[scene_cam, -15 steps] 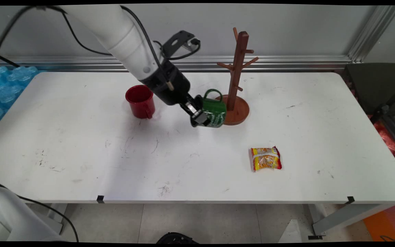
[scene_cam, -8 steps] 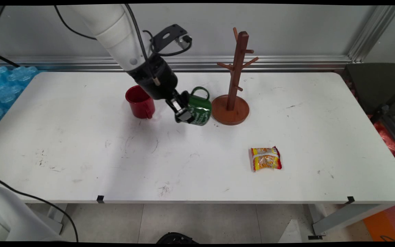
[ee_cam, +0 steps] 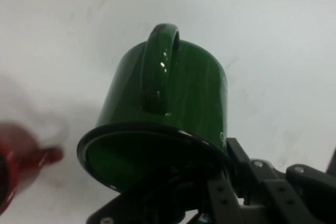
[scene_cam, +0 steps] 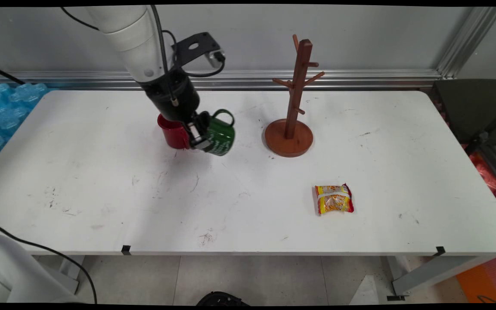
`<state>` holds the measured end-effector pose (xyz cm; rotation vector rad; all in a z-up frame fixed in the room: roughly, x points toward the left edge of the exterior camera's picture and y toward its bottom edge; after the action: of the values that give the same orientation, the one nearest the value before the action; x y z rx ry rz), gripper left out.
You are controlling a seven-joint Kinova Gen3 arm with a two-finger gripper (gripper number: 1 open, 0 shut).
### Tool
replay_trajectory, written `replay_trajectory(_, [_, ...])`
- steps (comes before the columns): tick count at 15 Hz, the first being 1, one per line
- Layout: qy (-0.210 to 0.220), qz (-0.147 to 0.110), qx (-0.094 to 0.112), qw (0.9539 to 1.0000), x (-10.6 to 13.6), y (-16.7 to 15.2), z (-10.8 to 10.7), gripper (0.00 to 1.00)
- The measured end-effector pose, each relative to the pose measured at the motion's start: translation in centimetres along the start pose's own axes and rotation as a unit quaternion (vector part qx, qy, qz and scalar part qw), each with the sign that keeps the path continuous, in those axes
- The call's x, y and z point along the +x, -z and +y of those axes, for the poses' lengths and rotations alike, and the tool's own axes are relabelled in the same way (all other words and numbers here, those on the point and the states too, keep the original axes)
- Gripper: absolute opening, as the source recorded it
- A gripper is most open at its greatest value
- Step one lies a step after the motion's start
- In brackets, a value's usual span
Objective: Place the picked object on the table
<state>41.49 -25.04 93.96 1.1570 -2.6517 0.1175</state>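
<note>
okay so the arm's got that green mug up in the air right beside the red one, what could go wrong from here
1. The green mug hangs tilted right beside the red mug; a small sideways drift might knock the red one over.
2. The end effector seems to pinch only the green mug's rim, so the mug could slip or swing and drop onto the table.
</note>
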Motion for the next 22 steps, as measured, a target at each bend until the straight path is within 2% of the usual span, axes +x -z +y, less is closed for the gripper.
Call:
replay_trajectory(4, [-0.002, -0.036, 0.024, 0.9991, -0.8, -0.5, -0.5, 0.0])
replay_trajectory(8, [-0.004, -0.074, 0.044, 0.9962, -1.7, -1.7, -0.8, 0.0])
replay_trajectory(15, [-0.016, -0.128, 0.067, 0.9894, -2.1, -4.6, -0.9, 0.0])
replay_trajectory(22, [-0.034, -0.169, 0.081, 0.9816, -2.6, -7.4, -1.3, 0.0])
